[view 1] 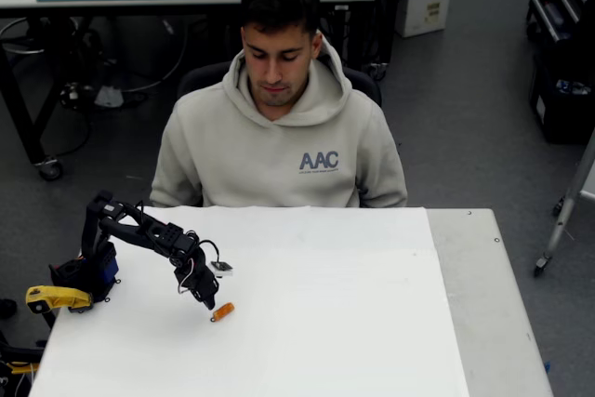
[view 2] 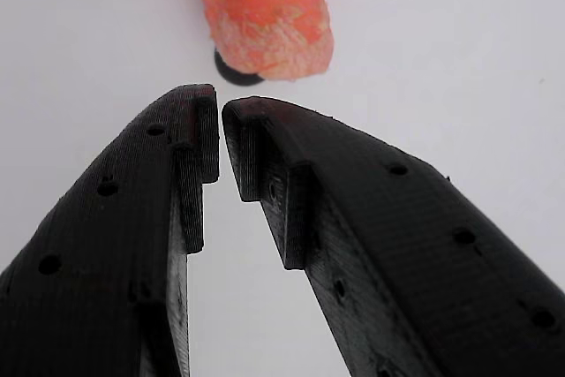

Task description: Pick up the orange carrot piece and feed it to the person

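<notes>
Approach step: the black two-finger gripper point(view 2: 221, 112) hangs just short of the small stubby orange carrot piece point(view 2: 263, 8), lying on the white table point(view 1: 353, 323). Jaws nearly pressed together, holding nothing. Next, they must spread, then straddle the carrot.

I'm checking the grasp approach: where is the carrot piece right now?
In the overhead view the orange carrot piece lies on the white table, left of centre, just beyond the gripper; the wrist view shows it ahead of the nearly closed fingertips.
</notes>
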`<action>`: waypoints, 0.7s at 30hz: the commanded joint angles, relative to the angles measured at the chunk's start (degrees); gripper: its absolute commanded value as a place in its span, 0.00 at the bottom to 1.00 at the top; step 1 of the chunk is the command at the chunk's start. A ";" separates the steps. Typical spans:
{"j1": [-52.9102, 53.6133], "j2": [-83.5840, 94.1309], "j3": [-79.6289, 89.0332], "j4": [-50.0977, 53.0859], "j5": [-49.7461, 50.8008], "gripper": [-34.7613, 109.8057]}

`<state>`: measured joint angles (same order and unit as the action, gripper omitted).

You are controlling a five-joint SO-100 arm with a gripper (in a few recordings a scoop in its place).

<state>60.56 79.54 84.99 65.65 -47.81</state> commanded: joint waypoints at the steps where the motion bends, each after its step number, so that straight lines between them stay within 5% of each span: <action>1: 1.32 2.02 -3.34 0.62 -0.18 0.22; 14: 0.53 1.85 -3.34 0.62 -0.35 0.23; 21: 0.53 1.85 -3.34 0.62 -0.35 0.33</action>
<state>60.38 79.54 84.99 65.65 -47.81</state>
